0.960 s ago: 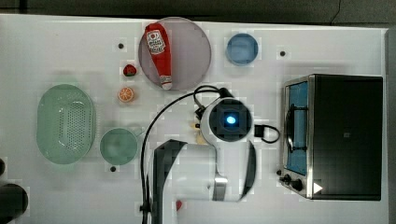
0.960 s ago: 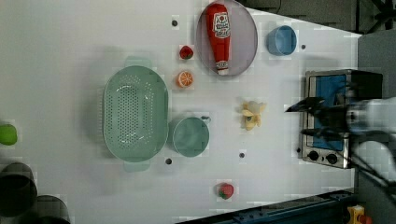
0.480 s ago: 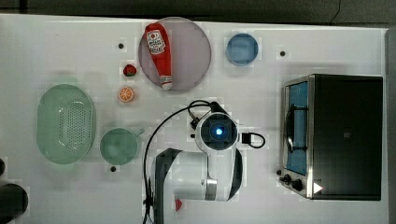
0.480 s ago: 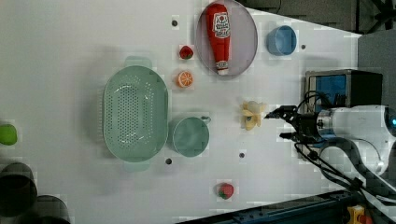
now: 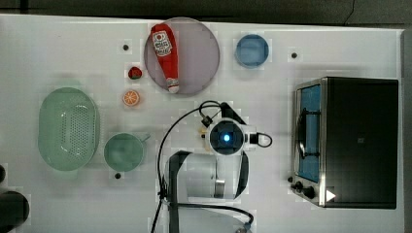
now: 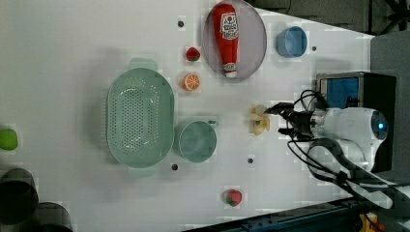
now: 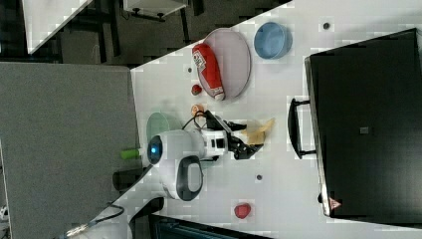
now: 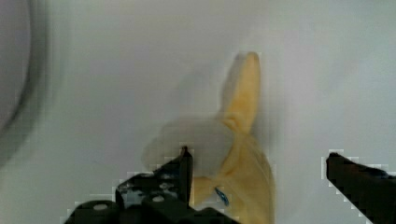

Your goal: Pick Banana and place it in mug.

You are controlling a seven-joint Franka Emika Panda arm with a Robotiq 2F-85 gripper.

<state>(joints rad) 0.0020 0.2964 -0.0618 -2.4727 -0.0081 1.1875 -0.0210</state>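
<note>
One reach done: your gripper [image 6: 281,121] has come straight down from above, jaws spread and empty, straddling the banana [image 6: 258,121]. Mug [image 6: 195,141] waits nearby; grasp next.

On the desk [image 6: 72,38]: one banana [image 6: 258,121], just beside the end effector [image 6: 285,120]. One mug [image 6: 195,141], one green basket [image 6: 140,123], one blue bowl [image 6: 291,41], one plate [image 6: 251,34] and one ketchup bottle [image 6: 226,36] lie farther from it. One orange slice [image 6: 190,81]. Two strawberries [image 6: 193,53], with the second [image 6: 232,197] well apart from the first. One toaster oven [image 5: 347,141]. One green ball [image 6: 7,138].
</note>
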